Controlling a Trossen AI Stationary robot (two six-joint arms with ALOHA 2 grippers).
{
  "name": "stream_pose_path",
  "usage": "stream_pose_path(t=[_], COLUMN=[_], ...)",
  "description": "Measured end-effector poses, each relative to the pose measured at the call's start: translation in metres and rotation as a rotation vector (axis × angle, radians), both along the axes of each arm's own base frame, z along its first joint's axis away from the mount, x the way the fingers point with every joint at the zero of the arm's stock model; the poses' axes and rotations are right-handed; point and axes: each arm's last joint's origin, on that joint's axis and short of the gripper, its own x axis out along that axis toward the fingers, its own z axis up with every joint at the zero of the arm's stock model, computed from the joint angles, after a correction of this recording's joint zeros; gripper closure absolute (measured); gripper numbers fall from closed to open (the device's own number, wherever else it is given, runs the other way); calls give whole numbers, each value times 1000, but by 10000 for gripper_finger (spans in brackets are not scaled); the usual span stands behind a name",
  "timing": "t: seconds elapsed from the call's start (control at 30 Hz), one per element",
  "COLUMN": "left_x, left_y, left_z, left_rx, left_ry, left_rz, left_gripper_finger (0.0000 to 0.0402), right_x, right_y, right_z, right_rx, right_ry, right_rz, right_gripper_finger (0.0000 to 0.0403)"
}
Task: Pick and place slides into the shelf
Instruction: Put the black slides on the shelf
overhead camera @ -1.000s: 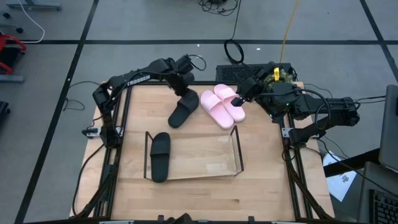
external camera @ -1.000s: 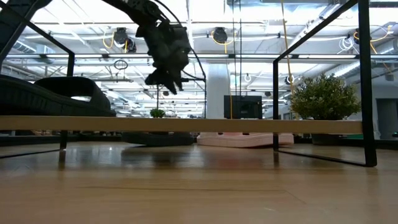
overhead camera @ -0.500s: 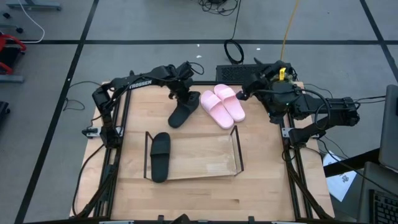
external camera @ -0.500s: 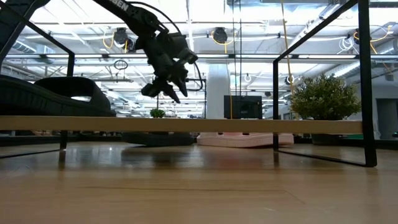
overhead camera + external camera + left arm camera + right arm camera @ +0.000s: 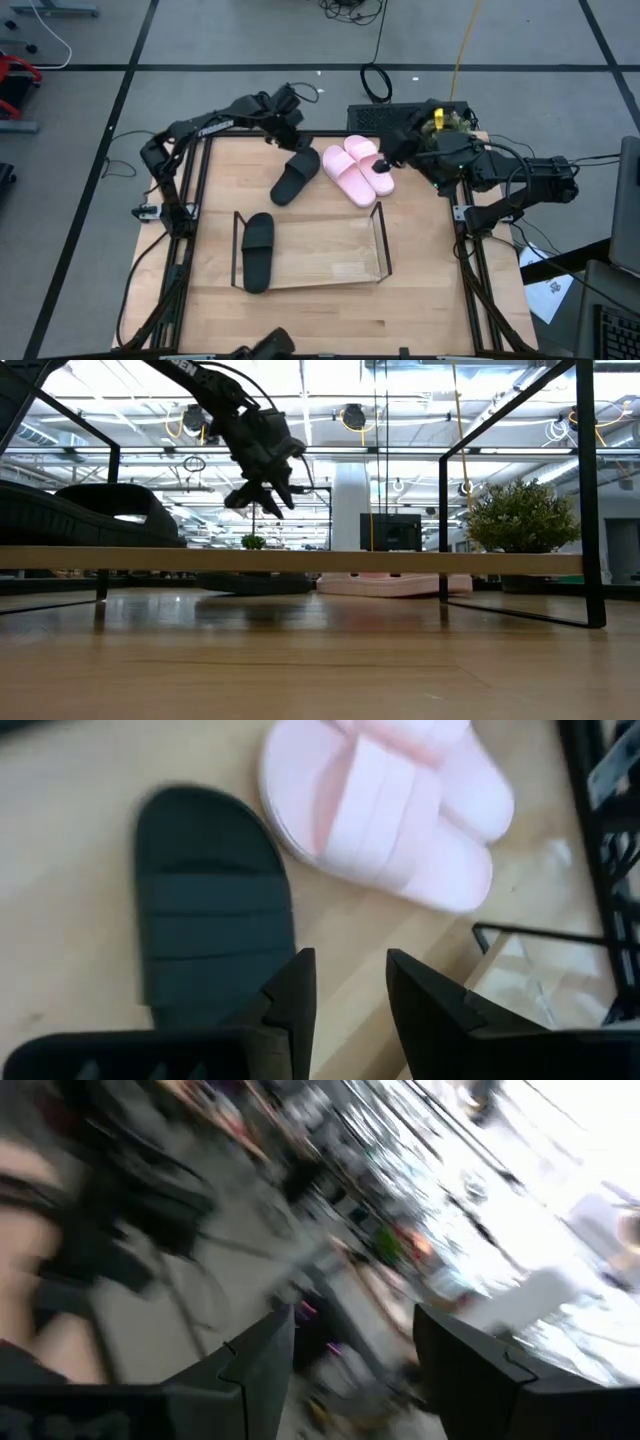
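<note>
One black slide (image 5: 258,251) lies flat in the left end of the clear shelf (image 5: 330,255). The other black slide (image 5: 295,175) lies on the table beyond the shelf, with the pink pair (image 5: 358,170) side by side to its right. My left gripper (image 5: 285,122) hangs open in the air over the table's far edge, behind the loose black slide (image 5: 205,935); the pink pair (image 5: 390,810) shows past its fingers. It stands well above the table in the low view (image 5: 256,498). My right gripper (image 5: 386,158) is open high above the table.
The shelf's dark wire end frames (image 5: 381,240) stand up at both ends, and its right part holds nothing. A black box with cables (image 5: 385,117) sits just beyond the table's far edge. Bare wood lies in front of the shelf.
My left gripper has moved only slightly near the loose black slide's far end. That slide lay flat half a second ago and still does. My right gripper has hardly moved.
</note>
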Motion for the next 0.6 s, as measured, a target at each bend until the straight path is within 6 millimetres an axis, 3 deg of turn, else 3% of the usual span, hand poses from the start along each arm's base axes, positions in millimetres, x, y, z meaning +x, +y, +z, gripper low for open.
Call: stream_pose_path(t=[0.17,0.4,0.6], left_x=[-31,-76,-91], left_y=[6,-13,-39], left_z=[40,103,122], left_rx=[89,270,319], left_ry=[-90,-216,-226], left_rz=[58,91,10], left_gripper_finger=[284,284,284], right_x=[7,29,47], right_y=[-14,-45,-52], right_z=[-4,-18,-20], right_rx=[171,356,369], right_ry=[-118,-197,-267], right_rz=[200,340,449], right_gripper_finger=[206,206,206])
